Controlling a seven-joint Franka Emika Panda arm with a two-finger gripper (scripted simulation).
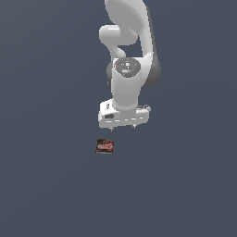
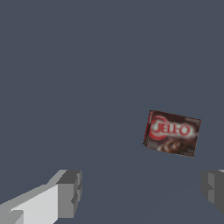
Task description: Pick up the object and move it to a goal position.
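The object (image 1: 105,146) is a small flat dark brown box with a red-and-white label, lying face up on the dark floor. In the wrist view the object (image 2: 172,133) lies flat, a little askew, ahead of the fingers. My white gripper (image 1: 123,126) hangs above the floor, up and toward the exterior view's right of the box, not touching it. The gripper (image 2: 142,188) is open, its two grey fingertips (image 2: 69,193) wide apart with nothing between them.
A plain dark grey-blue floor (image 1: 55,185) spreads around the box. The white arm (image 1: 129,51) rises above and behind the gripper in the exterior view.
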